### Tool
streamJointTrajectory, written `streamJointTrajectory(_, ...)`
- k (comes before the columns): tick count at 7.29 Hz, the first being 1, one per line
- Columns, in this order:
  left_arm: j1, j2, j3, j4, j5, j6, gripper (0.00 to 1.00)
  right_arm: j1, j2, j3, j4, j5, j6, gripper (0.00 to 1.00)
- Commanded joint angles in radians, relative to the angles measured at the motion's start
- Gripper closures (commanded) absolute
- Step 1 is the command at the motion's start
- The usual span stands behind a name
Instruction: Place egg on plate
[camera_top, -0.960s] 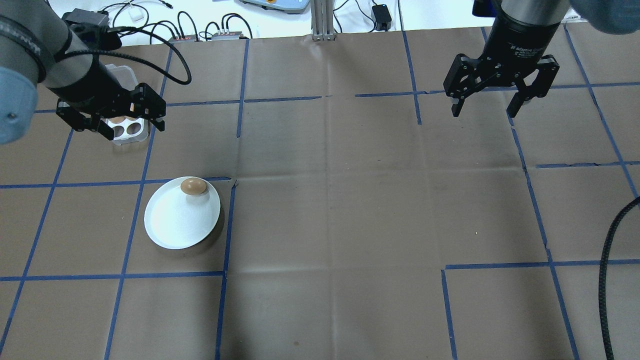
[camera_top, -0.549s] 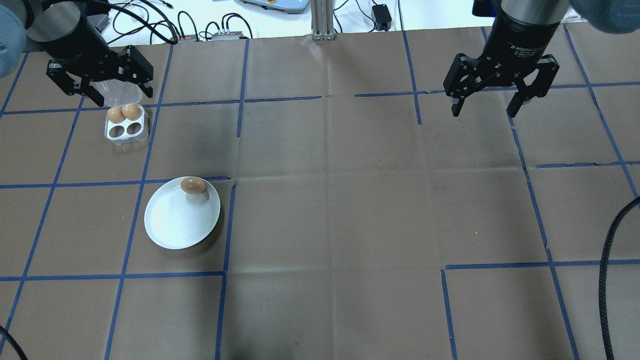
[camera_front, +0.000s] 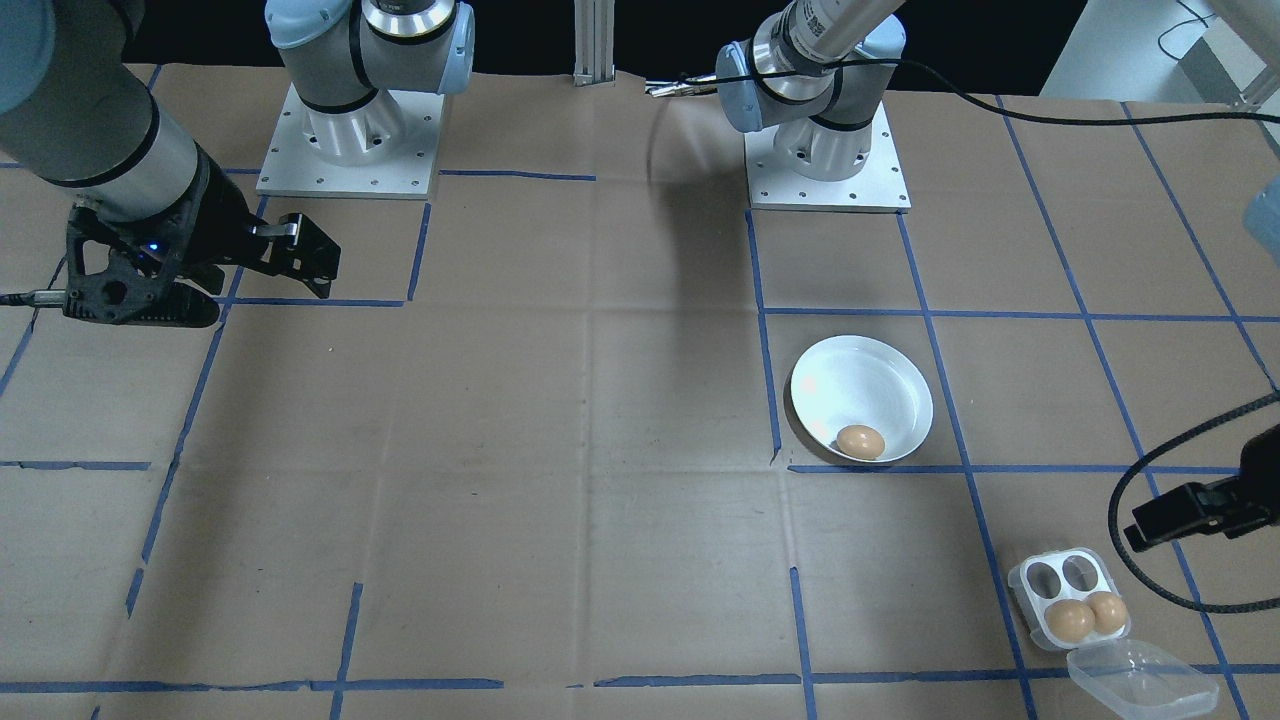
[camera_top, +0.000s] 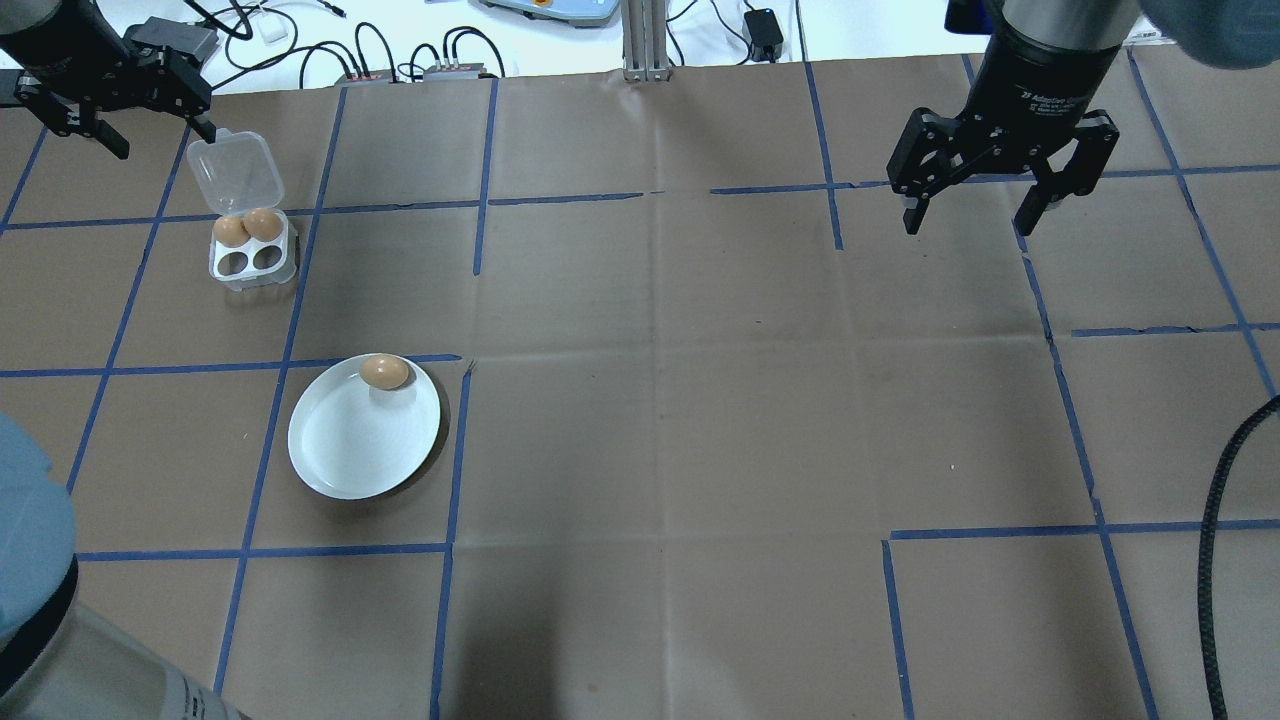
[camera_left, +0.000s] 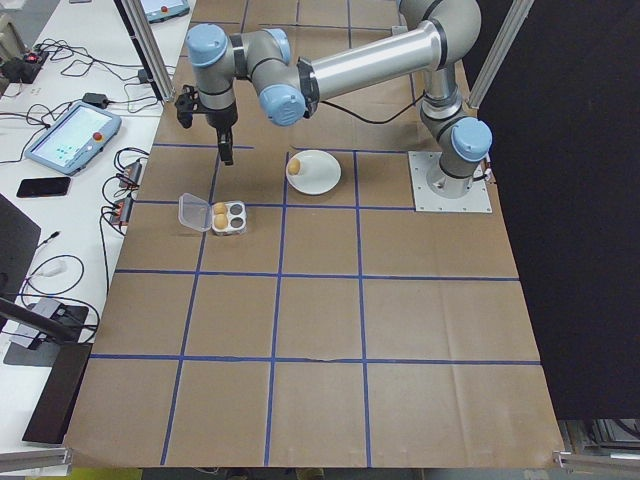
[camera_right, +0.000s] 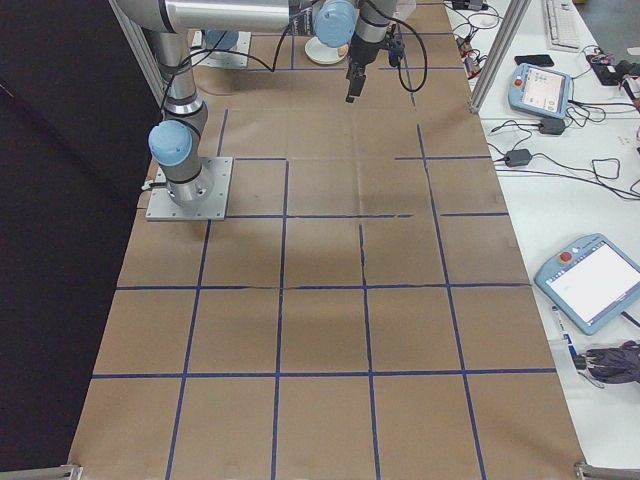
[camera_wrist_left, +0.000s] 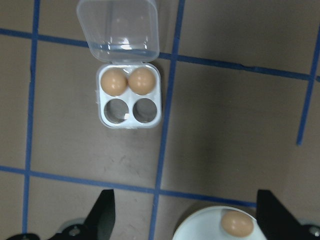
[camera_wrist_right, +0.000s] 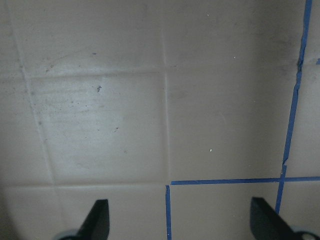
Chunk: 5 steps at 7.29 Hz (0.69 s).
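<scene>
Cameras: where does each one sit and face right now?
Overhead: behind robot, looking forward; both grippers show, left gripper, right gripper.
Front-facing: opposite, facing both bases.
Exterior left: table end, left arm near.
Exterior right: other end, right arm near.
Left wrist: down on egg tray.
Right wrist: bare paper.
Overhead and left wrist share plate, egg.

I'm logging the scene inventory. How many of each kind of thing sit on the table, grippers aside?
Brown eggs: 3, one on the plate, two in the egg tray
White plate: 1
White egg tray with open clear lid: 1
Total: 5
</scene>
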Motion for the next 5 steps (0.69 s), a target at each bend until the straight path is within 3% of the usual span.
streamJointTrajectory(1,0.008,-0.088,0.018,0.071,0.01,-0.007,0.01,0.0,0.001,0.0,0.0,0.001,0.0,0.0)
streamJointTrajectory(2,0.014,-0.093,0.021,0.076,0.032,0.008,0.01,0.0,0.001,0.0,0.0,-0.001,0.0,0.0)
streamJointTrajectory(5,0.021,-0.111,0.028,0.056,0.059,0.442,0.0,0.0,-0.001,0.0,0.0,0.001,0.0,0.0)
